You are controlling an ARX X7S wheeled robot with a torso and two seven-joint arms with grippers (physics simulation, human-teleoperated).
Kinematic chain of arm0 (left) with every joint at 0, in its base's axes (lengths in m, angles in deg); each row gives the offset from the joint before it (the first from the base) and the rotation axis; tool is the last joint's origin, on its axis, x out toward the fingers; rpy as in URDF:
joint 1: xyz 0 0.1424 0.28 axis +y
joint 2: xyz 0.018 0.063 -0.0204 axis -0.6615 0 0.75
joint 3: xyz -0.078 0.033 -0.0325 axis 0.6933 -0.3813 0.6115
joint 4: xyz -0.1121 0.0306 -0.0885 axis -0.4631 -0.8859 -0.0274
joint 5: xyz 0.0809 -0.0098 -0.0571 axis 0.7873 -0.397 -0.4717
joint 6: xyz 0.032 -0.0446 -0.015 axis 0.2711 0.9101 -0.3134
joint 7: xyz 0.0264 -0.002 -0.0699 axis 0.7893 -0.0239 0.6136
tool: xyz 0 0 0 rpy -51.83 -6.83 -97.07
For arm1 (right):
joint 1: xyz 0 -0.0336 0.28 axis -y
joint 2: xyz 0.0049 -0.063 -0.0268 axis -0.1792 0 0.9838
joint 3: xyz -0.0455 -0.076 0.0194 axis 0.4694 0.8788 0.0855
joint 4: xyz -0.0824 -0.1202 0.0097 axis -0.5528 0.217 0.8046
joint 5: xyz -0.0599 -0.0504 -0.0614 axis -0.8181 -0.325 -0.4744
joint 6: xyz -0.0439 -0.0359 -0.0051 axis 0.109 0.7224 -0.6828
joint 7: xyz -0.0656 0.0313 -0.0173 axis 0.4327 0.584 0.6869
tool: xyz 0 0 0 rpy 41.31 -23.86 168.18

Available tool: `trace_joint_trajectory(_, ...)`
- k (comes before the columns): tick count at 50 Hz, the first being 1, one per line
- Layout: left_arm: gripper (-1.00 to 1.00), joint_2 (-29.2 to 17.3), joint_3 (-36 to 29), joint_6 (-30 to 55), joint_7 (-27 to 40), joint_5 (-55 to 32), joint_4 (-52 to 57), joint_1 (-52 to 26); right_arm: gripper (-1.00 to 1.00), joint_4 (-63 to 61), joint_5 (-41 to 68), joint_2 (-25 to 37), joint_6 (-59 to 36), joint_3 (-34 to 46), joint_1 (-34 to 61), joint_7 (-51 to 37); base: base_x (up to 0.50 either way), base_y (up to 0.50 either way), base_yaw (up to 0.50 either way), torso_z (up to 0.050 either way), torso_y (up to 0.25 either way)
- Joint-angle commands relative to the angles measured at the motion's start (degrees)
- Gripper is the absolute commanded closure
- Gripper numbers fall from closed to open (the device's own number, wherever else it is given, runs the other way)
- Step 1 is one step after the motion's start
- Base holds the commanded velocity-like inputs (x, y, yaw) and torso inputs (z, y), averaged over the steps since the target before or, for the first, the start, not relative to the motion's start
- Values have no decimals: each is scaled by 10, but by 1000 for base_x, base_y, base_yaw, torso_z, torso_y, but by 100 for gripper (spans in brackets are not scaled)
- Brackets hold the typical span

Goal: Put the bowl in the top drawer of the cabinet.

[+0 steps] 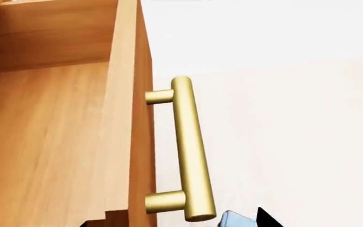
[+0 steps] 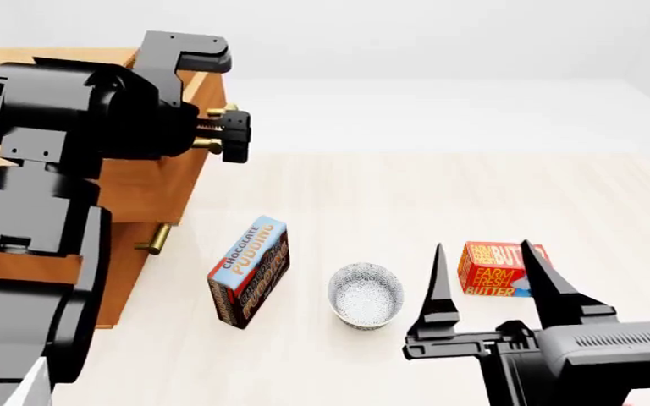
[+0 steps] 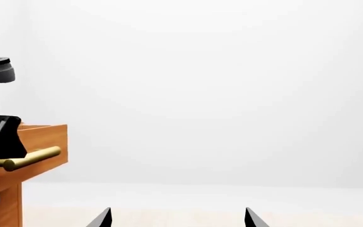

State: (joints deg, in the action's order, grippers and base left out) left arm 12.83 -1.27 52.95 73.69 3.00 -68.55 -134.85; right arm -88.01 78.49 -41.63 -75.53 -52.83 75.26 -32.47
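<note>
The speckled white bowl (image 2: 366, 293) stands upright on the pale floor, between two boxes. My right gripper (image 2: 489, 292) hovers open just right of it with nothing between its fingers; in the right wrist view only the two tips of that gripper (image 3: 176, 220) show, and the bowl is out of sight. The cabinet (image 2: 133, 190) stands at the left. Its top drawer (image 1: 49, 142) is pulled out and its wooden inside shows nothing in it. My left gripper (image 2: 226, 118) is open at the drawer's brass handle (image 1: 188, 146), one black fingertip (image 1: 266, 220) showing beside the handle's end.
A chocolate pudding box (image 2: 250, 271) lies left of the bowl and a red butter box (image 2: 500, 269) right of it, under my right gripper. The lower drawer's brass handle (image 2: 156, 239) sticks out toward the pudding box. Pale floor stretches beyond.
</note>
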Motion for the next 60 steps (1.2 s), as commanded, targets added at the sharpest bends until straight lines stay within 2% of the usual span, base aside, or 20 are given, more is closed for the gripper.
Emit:
trace_joint_trajectory(1,-100,22,13,35,12,-33,56,19,-100,-8,3,5,4,-2,-9,-4,0,0,0,0,0)
trace_joint_trajectory(24,-100,90,12,73,72,-71,130,38,-100,-19,17,20,14,-17,-24,-5,0,0,0,0,0)
trace_joint_trajectory(32,-100,93,4,66,122,-154,139,37,-100,-11,19,20,23,-19,-27,-4,0,0,0,0,4)
trace_joint_trajectory(41,-100,93,44,66,183,-258,131,24,-100,-7,21,21,28,-19,-29,-5,-3,0,0,0,4)
trace_joint_trajectory(51,-100,92,52,63,240,-349,133,20,-100,-8,23,24,31,-21,-33,-7,-1,-1,-2,0,3)
trace_joint_trajectory(56,-100,89,41,58,255,-376,137,22,-100,-9,24,25,32,-22,-34,-8,-20,-4,-2,0,13)
trace_joint_trajectory(60,-100,77,19,31,271,-361,171,30,-100,-6,24,26,36,-21,-36,-7,-20,-4,-2,4,15)
